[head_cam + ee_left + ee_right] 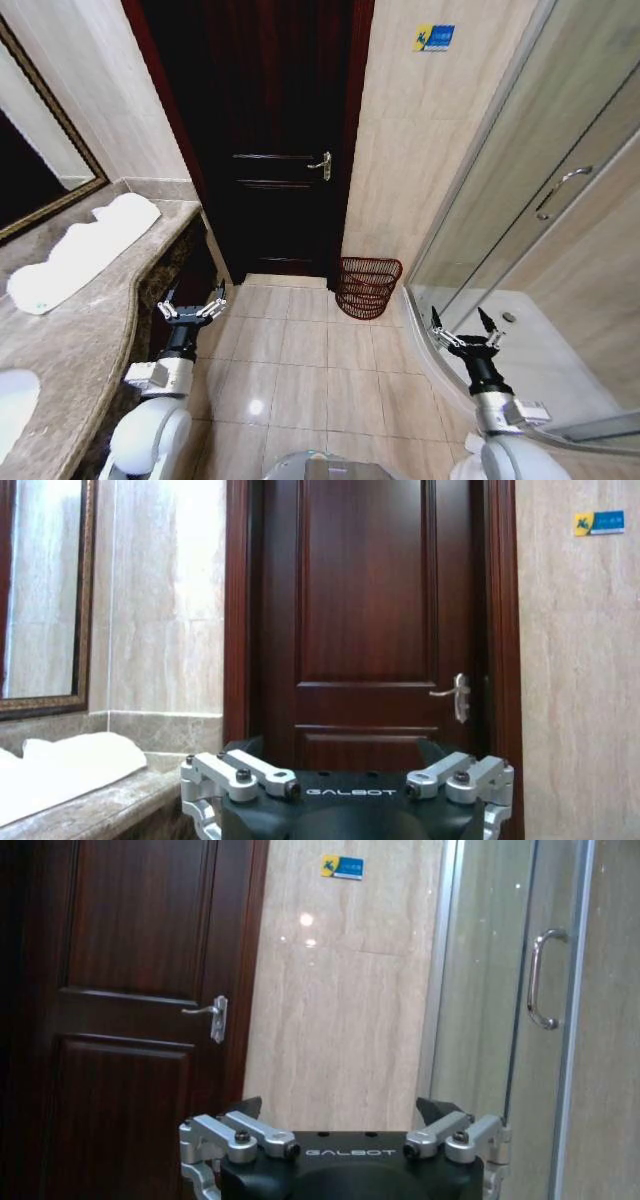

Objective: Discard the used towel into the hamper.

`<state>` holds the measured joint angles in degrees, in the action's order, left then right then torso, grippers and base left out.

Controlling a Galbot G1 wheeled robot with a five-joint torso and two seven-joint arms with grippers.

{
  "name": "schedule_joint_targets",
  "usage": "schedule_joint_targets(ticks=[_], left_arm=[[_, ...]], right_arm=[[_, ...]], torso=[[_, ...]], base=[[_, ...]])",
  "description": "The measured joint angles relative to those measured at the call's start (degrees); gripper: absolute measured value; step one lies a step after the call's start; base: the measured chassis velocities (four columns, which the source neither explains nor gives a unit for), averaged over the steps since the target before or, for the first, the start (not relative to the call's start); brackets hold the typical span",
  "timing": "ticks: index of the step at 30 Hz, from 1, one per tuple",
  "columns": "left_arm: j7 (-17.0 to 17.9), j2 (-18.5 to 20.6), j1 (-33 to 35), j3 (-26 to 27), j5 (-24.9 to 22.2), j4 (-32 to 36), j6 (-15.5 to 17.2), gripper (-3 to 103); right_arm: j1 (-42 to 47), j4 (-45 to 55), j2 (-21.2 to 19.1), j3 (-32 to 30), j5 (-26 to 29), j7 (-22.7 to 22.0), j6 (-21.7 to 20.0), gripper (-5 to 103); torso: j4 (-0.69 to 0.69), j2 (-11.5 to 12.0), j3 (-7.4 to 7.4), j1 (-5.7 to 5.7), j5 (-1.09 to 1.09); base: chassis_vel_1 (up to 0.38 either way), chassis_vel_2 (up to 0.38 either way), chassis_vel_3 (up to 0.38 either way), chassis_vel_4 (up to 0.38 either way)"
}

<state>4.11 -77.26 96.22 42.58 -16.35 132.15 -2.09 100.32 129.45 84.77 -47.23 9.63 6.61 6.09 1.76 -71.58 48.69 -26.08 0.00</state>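
We're in a tiled bathroom, dark wooden door point(280, 150) at the far end, glass shower enclosure point(540, 230) on the right. The white towel point(85, 250) lies along the marble counter point(90, 340) on the left; the hamper point(368, 287) sits on the floor just right of the door, right up against its frame. Left gripper point(190, 308) hovers low just beside the counter edge, jaws spread, holding nothing. Right gripper point(466, 332) waits by the shower, jaws spread too. Best play, I'd say: lift the left arm over the counter and pinch a thick fold, so nothing drags.
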Motion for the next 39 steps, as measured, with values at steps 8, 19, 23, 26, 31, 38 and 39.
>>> schedule_joint_targets(ticks=[8,19,23,26,31,38,39], left_arm=[[-0.04,-0.16,-0.01,0.02,0.52,-1.18,-0.02,100],[0.16,-0.72,-1.52,-0.31,2.29,-5.02,-0.76,100],[0.19,-0.20,-1.62,0.01,1.92,-5.36,-0.65,100],[0.19,0.06,-1.69,0.07,1.59,-5.55,-0.54,100],[0.20,0.56,-1.96,-0.48,1.05,-5.45,0.41,100],[0.22,-0.05,-2.10,-1.43,1.63,-5.45,0.43,100],[0.24,-0.25,-2.00,-1.50,1.73,-5.30,0.38,100]], right_arm=[[0.00,0.00,0.00,0.00,0.00,0.00,0.00,100],[0.00,0.00,0.00,0.00,0.00,0.00,0.00,100],[0.00,0.00,0.00,0.00,0.00,0.00,0.00,100],[0.00,0.00,0.00,0.00,0.01,0.00,0.00,100],[0.00,0.00,0.00,0.00,0.00,0.00,0.00,100],[0.00,0.00,0.00,0.00,0.00,0.00,0.00,100],[0.00,0.00,0.00,0.00,0.00,0.00,0.00,100]], torso=[[0.00,0.00,0.00,0.00,0.00],[0.00,0.00,0.00,0.00,0.00],[0.00,0.00,0.00,0.00,0.00],[0.00,0.00,0.00,0.00,0.00],[0.00,0.00,0.00,0.00,0.00],[0.00,0.01,0.00,0.00,0.00],[0.00,0.02,0.00,0.00,0.00]], base=[[0.000,0.000,0.000,0.000],[0.000,0.000,0.000,0.000],[0.000,0.000,0.000,0.000],[0.000,0.000,0.000,0.000],[0.000,0.000,0.000,0.000],[0.000,0.000,0.000,0.000],[0.000,0.000,0.000,0.000]])
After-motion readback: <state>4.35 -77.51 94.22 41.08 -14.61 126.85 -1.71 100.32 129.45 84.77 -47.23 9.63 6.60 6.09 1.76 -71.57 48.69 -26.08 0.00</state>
